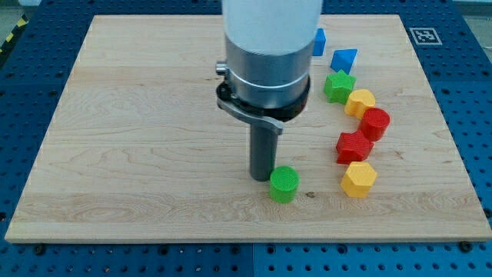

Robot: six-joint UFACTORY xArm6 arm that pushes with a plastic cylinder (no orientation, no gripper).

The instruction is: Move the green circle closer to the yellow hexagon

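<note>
My tip (262, 178) is a plain rod with no jaws to open or close, standing upright on the wooden board (138, 131). The green circle (284, 184) sits touching or just beside it, to the view's right. Farther right lies the yellow hexagon (358, 178), well apart.

There is one camera view. It looks from the near edge of the wooden board (138, 115), raised above it and tilted down toward the far edge, so the board narrows as it recedes. The whole board fits in the frame, with strips of the blue perforated table (31, 69) showing on the left, right and near sides. The camera stands close enough that the arm's pale housing (269, 31) runs out of the top of the frame. A black-and-white marker (423, 35) sits at the board's far right corner.
</note>
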